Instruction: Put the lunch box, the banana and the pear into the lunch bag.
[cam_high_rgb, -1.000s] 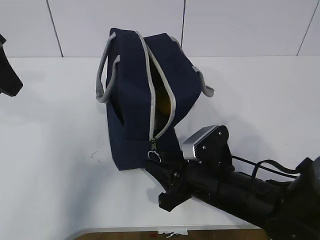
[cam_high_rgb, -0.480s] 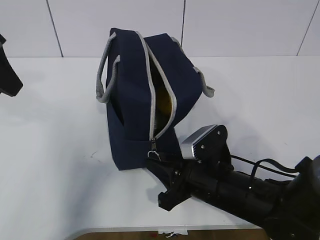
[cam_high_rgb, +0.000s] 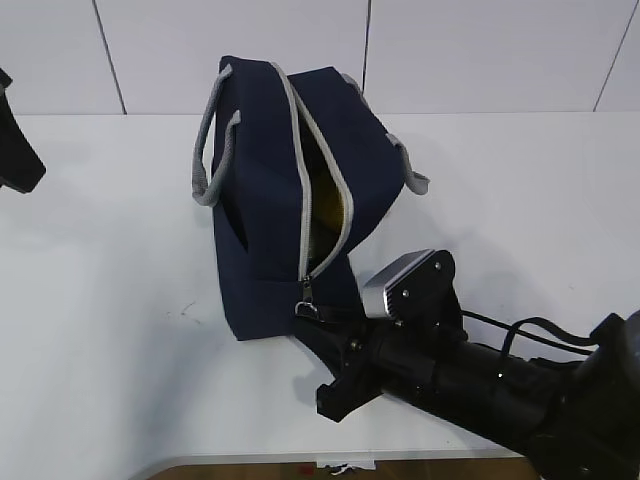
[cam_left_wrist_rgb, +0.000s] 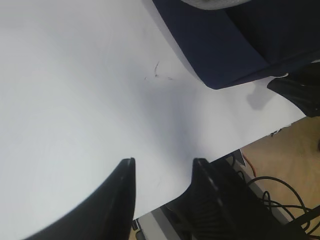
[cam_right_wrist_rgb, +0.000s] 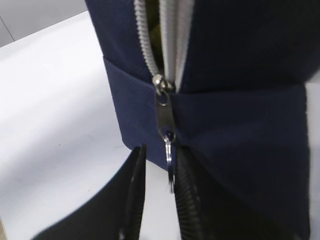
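The navy lunch bag (cam_high_rgb: 260, 220) lies on the white table (cam_high_rgb: 100, 300), its grey zipper partly open. Something yellow (cam_high_rgb: 337, 205) shows through the gap; I cannot tell whether it is the banana or the pear. The lunch box is hidden. My right gripper (cam_high_rgb: 318, 325) is at the bag's near end. In the right wrist view the metal zipper pull (cam_right_wrist_rgb: 164, 120) hangs between its fingers, the ring close to the right finger, a gap left of it. The right gripper (cam_right_wrist_rgb: 162, 150) is open. My left gripper (cam_left_wrist_rgb: 164, 161) is open and empty over bare table, away from the lunch bag (cam_left_wrist_rgb: 225, 45).
Grey webbing handles (cam_high_rgb: 207, 160) stick out on both sides of the bag. The table's front edge (cam_high_rgb: 250, 458) runs just below the right arm. The left arm (cam_high_rgb: 15, 150) sits at the far left edge. Cables (cam_left_wrist_rgb: 280, 190) hang below the table.
The right gripper's fingers have come closer together around the zipper pull ring. The bag and the left arm have not moved.
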